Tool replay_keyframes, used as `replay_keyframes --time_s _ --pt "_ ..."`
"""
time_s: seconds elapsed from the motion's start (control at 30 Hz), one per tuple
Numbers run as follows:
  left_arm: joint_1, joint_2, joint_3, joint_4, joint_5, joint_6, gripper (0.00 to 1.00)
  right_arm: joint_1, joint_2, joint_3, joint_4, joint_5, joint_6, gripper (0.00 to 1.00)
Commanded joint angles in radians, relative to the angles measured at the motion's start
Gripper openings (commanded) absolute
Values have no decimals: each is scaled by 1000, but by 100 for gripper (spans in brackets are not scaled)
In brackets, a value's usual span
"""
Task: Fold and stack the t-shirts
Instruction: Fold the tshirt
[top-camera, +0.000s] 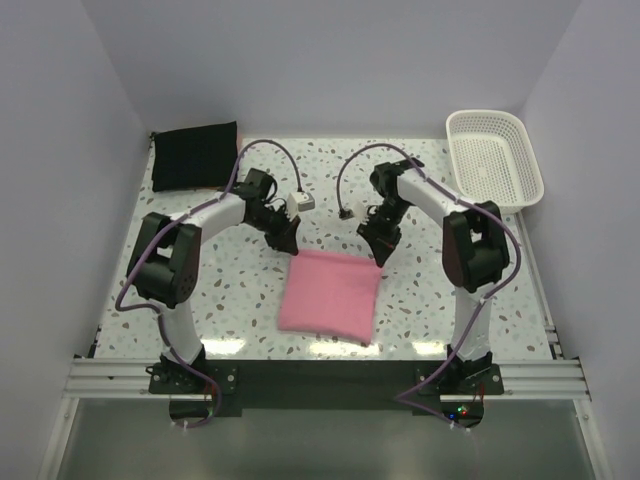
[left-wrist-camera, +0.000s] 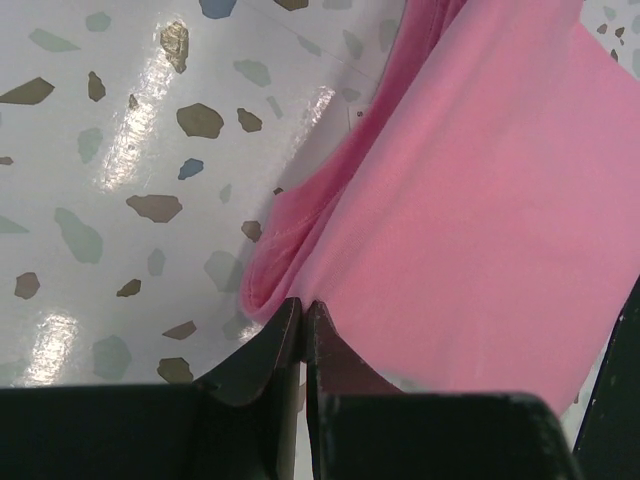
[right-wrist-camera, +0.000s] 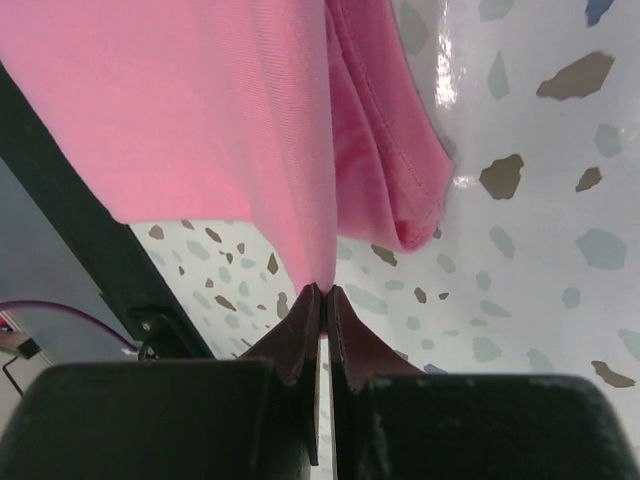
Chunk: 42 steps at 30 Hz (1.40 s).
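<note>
The pink t-shirt (top-camera: 330, 292) lies folded into a rough rectangle in the middle of the table. My left gripper (top-camera: 284, 240) is at its far left corner and my right gripper (top-camera: 380, 252) at its far right corner. In the left wrist view the left gripper (left-wrist-camera: 303, 303) is shut, pinching the folded pink edge (left-wrist-camera: 470, 200). In the right wrist view the right gripper (right-wrist-camera: 322, 289) is shut on a fold of the pink cloth (right-wrist-camera: 200, 110), which rises from the tips. The black t-shirt (top-camera: 195, 156) lies as a folded rectangle at the far left.
A white lattice basket (top-camera: 495, 155) stands at the far right corner. The speckled table (top-camera: 230, 290) is walled at the back and both sides. A black strip and metal rail (top-camera: 320, 380) run along the near edge by the arm bases.
</note>
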Motion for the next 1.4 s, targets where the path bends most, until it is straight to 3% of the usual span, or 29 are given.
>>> replay_keyframes --time_s 0.0,0.4,0.57,0.7,0.8,0.83,0.9,0.93,0.97,1.03,1.1,1.23,1.37 --pt "12 -37 38 1 -4 16 0 -34 -9 -36 9 96 -3 0" --pt "38 116 95 119 -158 -102 0 -45 155 76 276 218 133 0" --pt "67 175 150 142 -186 -131 2 -46 221 187 304 237 179 0" --pt "96 158 189 140 -151 -151 16 -51 195 240 301 217 207 2" --pt "101 40 184 137 -97 -148 36 -62 111 234 265 127 244 30" --pt "101 11 175 130 -82 -152 46 -63 81 225 260 67 276 50" --pt "101 -79 147 111 -1 -172 59 -63 -22 186 245 -14 308 68" --pt "100 -107 130 104 33 -185 69 -63 -55 168 241 -60 343 87" --pt "95 -136 107 102 70 -203 75 -63 -90 148 243 -103 368 94" --pt "63 -209 22 111 179 -272 86 -56 -152 87 234 -258 438 99" --pt "20 -259 -66 142 264 -349 91 -27 -179 13 215 -393 498 99" --pt "-118 -284 -187 269 357 -496 93 45 -193 -117 246 -553 567 99" --pt "-170 -241 -264 428 438 -668 94 104 -143 -194 208 -665 554 99"
